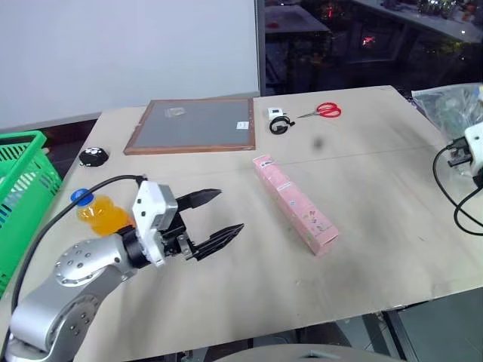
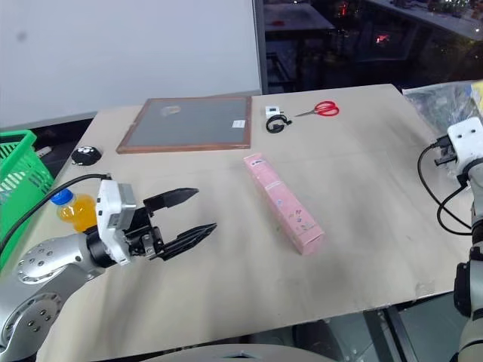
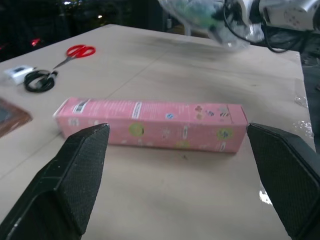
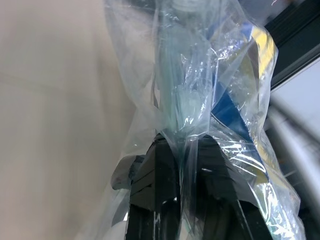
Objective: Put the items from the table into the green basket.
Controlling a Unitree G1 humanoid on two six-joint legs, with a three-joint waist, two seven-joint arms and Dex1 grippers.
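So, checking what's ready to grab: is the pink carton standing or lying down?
Lying down. The pink carton rests flat on its long side on the table, seen lengthwise beyond the open left gripper.

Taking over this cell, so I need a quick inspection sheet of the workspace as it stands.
Surface: the table, pale board, bare in front.
Job's things: pink carton lying flat mid-table; orange-drink bottle near the left edge beside the green basket; clear plastic bag at the right edge.
Clutter: framed board, red scissors, small white device, black round object.
Hands: left hand open, aimed at the carton, not touching; right hand shut on the plastic bag.
Cables: coiled black cable; black leads on the right arm.
Surroundings: white panel, dark room behind.
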